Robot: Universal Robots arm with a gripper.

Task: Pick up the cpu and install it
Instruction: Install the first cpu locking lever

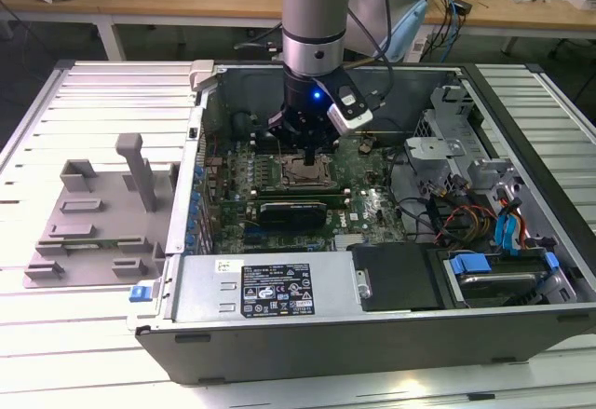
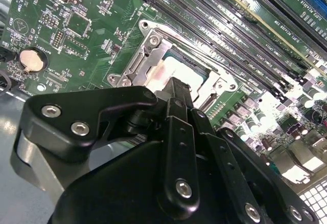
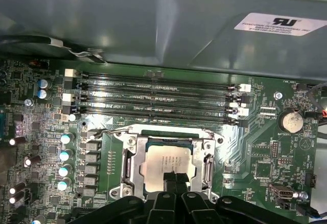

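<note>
- The arm point(image 1: 317, 18) reaches down into the open computer case point(image 1: 292, 185), and its gripper point(image 1: 310, 156) sits right over the socket point(image 1: 307, 171) on the green board point(image 1: 372, 209).
- In the first wrist view, the cpu point(image 3: 168, 163) lies flat inside the metal socket frame point(image 3: 130, 165). Its shiny grey top faces up.
- In that same view the two black fingers point(image 3: 173, 180) press side by side over the edge of the cpu nearest them. The jaws look pushed together, with no gap that I can see.
- I cannot be sure whether the tips touch the chip or hang just above it, because they hide that spot.
- To do this step well, I think the chip must sit flat, with all four sides even inside the frame.
- It should drop in gently. Pushing hard could hurt the tiny parts under it.
- If one corner sits higher than the others, it is best to lift and try again, not to press.
- The cpu is almost square, so it has no real long side.
- Its edges run in line with the frame's edges, and also with the long memory slots point(image 3: 153, 96) just beside the socket.
- In the second wrist view the cpu point(image 2: 176, 68) peeks out past the black gripper body point(image 2: 153, 173), and it looks level there too.
- Off to the exterior view's left, the grey fixture blocks point(image 1: 93, 223) sit right beside the case.
</note>
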